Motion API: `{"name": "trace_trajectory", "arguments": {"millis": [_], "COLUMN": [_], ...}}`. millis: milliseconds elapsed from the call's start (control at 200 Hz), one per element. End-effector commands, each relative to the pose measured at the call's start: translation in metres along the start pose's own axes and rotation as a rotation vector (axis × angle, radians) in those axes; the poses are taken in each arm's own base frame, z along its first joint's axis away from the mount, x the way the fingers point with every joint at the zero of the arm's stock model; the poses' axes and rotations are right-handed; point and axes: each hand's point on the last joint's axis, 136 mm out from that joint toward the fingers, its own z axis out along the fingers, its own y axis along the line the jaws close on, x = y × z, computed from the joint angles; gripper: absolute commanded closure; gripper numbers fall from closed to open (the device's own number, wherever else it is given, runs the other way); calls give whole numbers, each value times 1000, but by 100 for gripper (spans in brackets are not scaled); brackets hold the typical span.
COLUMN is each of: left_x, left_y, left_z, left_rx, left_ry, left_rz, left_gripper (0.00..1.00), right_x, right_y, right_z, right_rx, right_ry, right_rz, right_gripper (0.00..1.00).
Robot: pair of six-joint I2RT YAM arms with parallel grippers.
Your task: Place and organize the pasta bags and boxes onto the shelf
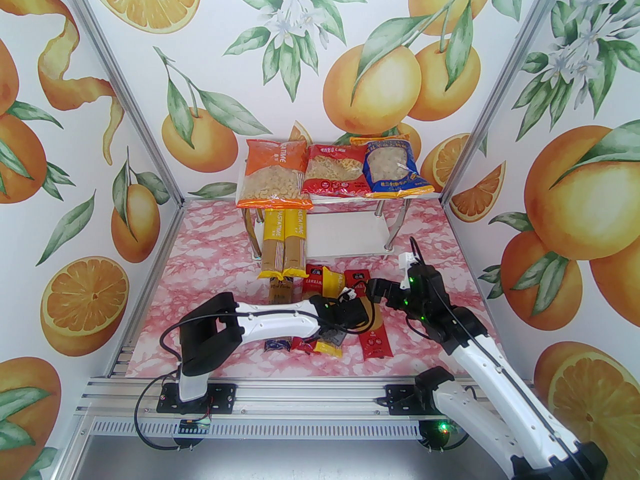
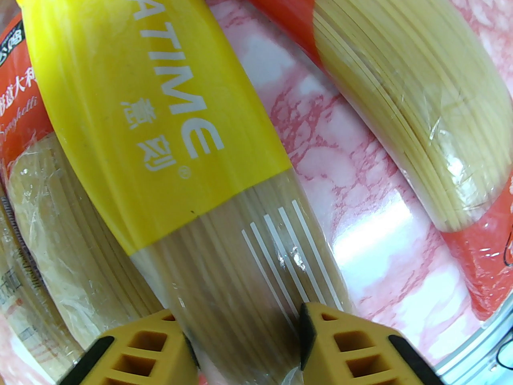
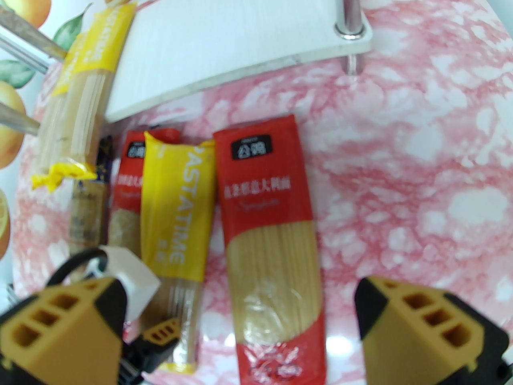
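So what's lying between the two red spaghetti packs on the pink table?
A long yellow PASTATIME spaghetti pack lies between them, seen in the right wrist view.

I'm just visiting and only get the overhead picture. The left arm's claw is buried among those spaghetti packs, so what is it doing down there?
Observer: Its wrist camera shows the left gripper with a finger on either side of the yellow PASTATIME pack, at the clear part. I cannot tell whether it is squeezing.
Visitor: And the other claw?
Observer: Its own camera shows the right gripper wide open over a red pack lying on the table.
Visitor: What's hidden under the left arm?
Observer: The yellow pack overlaps a second red pack, and a dark blue pack lies beside that one.
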Motion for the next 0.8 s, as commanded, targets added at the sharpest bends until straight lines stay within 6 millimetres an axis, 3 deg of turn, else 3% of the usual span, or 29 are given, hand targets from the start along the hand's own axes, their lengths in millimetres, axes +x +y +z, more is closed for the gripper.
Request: {"name": "trace_trajectory", "arguments": {"millis": [0,75,140,410,796], "left_x": [28,30,30,16,-41], "left_y": [-12,-11,-11,-13,-1], "left_z": [14,16,15,0,-72], "left_rx": [121,158,184,272,500], "left_ry": [91,93,89,5,-267], "left_rz": [10,-11,-23,-50,-168], "left_gripper": [77,85,100,100,100], "right_x": [-7,-7,-7,-8,-14], "right_y": [16,15,14,12,8], "right_z": [-10,-12,-13,-14,-16], "right_rx": [-75,-72,-68,-55,-32], "right_ry": [-18,-23,-28,-38,-70], "right_rz": [-18,-19,-19,-17,-7], "right_gripper": [0,0,0,0,0]}}
